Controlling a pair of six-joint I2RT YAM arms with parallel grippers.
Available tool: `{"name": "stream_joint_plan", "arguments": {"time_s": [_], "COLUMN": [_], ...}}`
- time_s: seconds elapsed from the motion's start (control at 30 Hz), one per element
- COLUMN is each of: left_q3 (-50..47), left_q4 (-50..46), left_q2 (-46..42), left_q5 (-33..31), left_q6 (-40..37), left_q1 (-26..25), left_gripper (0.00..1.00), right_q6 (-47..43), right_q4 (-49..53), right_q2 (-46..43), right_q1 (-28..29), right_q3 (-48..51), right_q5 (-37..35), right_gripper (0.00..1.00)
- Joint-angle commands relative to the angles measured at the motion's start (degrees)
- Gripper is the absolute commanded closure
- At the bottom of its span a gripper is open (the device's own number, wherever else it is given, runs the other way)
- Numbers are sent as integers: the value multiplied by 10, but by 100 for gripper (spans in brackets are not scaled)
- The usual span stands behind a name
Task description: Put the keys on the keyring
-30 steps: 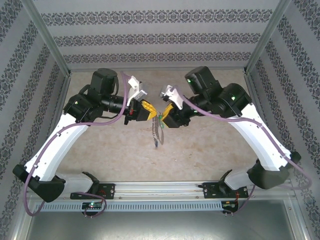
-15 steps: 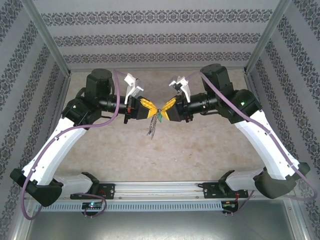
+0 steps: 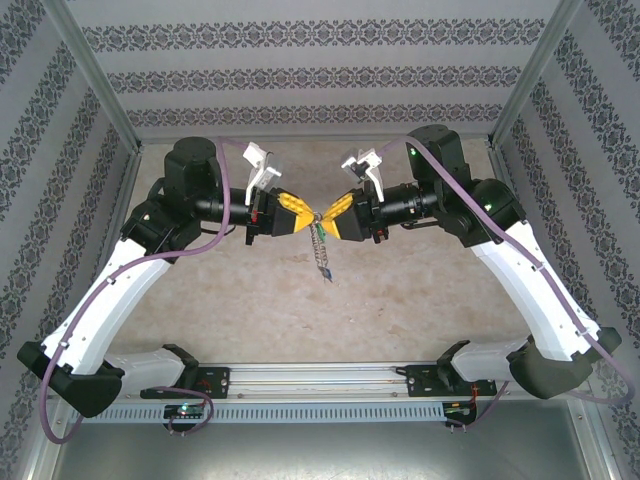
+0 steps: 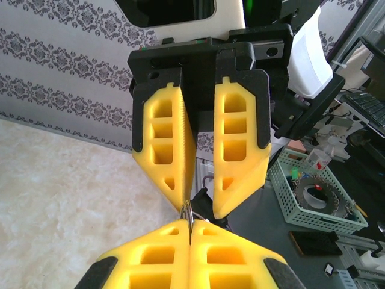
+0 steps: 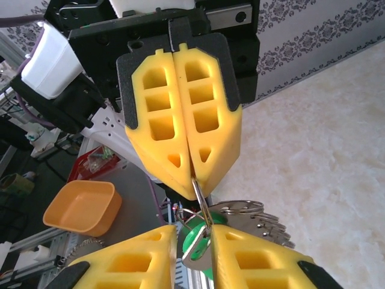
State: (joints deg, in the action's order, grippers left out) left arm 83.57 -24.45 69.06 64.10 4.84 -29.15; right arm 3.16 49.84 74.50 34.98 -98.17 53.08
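From above: brings left gripper (image 3: 308, 216) and right gripper (image 3: 324, 217) tip to tip over the middle of the table (image 3: 420, 290); a second ago, apart and lower. Hangs the keyring (image 3: 320, 245) almost straight below the joined tips, clear of the table; half a second back, slanted down to the left instead. Beige, mottled tabletop; grey patterned wallpaper (image 3: 320, 75) behind.

Left wrist: clenches left gripper (image 4: 189, 226) fully, yellow fingers flat together, with a thin grey wire of the keyring (image 4: 188, 212) nipped at the very tips. Faces right gripper (image 4: 201, 203) head-on: wedge-shaped yellow fingers with rectangular hollows, black backing, a narrow gap at the tips.

Right wrist: holds right gripper part open around the key (image 5: 195, 239), with the green tag visible in the gap between the fingers, and silver metal showing below. Just above, shows left gripper (image 5: 194, 179) pinching the round wire of the keyring (image 5: 200, 198). Spreads a fan of flat, shiny silver pieces (image 5: 260, 221) just right of the tag. Cannot tell whether the key is threaded on the wire.
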Motion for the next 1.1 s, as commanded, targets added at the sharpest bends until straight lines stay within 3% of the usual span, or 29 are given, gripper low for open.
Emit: {"name": "stream_joint_plan", "arguments": {"time_s": [0.0, 0.23, 0.4, 0.6, 0.9, 1.07], "left_q3": [-4, -4, -5, -5, -10, -9], "left_q4": [54, 60, 78, 91, 112, 135], "left_q2": [-11, -12, -9, -6, -11, -10], "left_q5": [19, 22, 27, 35, 34, 39], "left_q6": [19, 25, 37, 48, 59, 75], "left_q1": [4, 4, 4, 5, 5, 8], "left_gripper": [100, 100, 100, 100, 100, 100], "right_q6": [8, 5, 25, 36, 32, 41], "right_q4": [-13, -22, -57, -78, -74, -84], "right_q2": [-6, -22, -29, -31, -31, -27], "right_q1": [-2, -9, -12, -12, -12, -11], "right_q3": [4, 15, 38, 46, 52, 61], "right_q5": [27, 7, 9, 13, 19, 39], "right_gripper": [77, 63, 60, 71, 97, 100]}}
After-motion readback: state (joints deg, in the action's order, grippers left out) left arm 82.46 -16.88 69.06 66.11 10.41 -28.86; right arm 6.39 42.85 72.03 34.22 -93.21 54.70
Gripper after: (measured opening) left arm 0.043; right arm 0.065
